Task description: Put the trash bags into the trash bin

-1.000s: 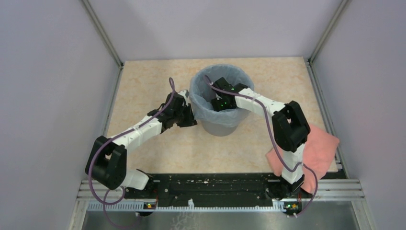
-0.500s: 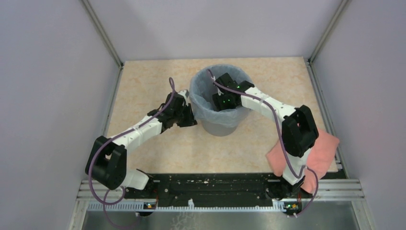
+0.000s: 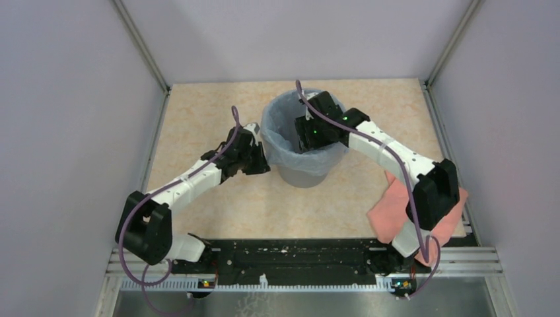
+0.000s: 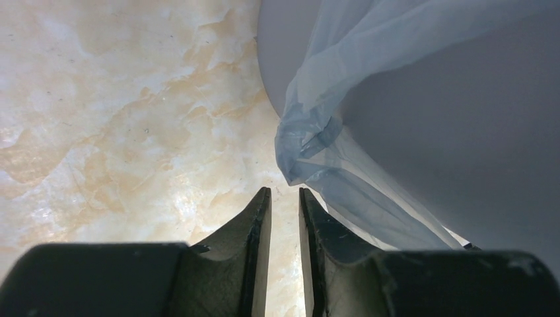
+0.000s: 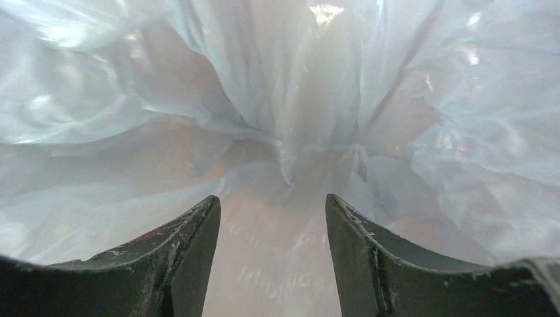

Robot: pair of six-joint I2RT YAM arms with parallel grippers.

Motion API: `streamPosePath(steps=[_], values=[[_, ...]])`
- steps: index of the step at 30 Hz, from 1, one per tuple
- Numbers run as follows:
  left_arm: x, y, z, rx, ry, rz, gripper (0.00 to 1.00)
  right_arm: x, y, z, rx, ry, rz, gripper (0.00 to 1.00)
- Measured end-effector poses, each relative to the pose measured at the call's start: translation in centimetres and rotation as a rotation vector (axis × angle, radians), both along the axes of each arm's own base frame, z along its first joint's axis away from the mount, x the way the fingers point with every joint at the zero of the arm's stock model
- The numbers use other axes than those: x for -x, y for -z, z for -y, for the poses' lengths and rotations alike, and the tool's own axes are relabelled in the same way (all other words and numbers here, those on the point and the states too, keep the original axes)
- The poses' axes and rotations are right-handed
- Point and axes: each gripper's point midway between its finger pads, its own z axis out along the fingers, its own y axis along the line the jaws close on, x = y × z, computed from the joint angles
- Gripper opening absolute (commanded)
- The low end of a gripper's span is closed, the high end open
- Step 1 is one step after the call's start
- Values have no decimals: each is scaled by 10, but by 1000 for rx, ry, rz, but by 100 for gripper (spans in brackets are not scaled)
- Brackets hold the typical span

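The grey trash bin [image 3: 304,173] stands at the table's middle. The pale blue trash bag [image 3: 277,132] lines it and folds over its rim. My right gripper [image 3: 305,142] reaches down inside the bin. In the right wrist view it [image 5: 272,201] is open and empty, with crinkled bag [image 5: 284,99] all around and below it. My left gripper [image 3: 262,158] is at the bin's left outer wall. In the left wrist view it [image 4: 284,191] has a narrow gap with nothing in it, just short of a hanging bag fold [image 4: 317,145] against the bin wall [image 4: 429,132].
A salmon-pink cloth [image 3: 446,205] lies at the near right under the right arm. Grey side walls close in the beige marbled table [image 3: 198,112]. A black rail [image 3: 297,254] runs along the near edge.
My right arm has stretched out, its elbow swinging right and its wrist moving a little farther back over the bin. My left arm has barely shifted.
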Motion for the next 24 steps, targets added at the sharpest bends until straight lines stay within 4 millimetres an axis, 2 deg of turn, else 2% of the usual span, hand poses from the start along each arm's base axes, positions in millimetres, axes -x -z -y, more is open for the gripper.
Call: streamPosePath(steps=[8,11,17,21,24], values=[[2,-21,-13,-36,-21,55,42,5,-72,0,-164,8,162,68],[4,-35,-20,-53,-27,91,49,9,-88,4,-197,14,206,73],[7,-77,-34,-71,-36,208,64,18,-116,18,-239,40,287,80],[8,-106,-40,-62,-38,287,79,21,-136,33,-248,86,351,83],[6,-132,-40,-44,-39,344,89,20,-142,47,-221,141,383,93]])
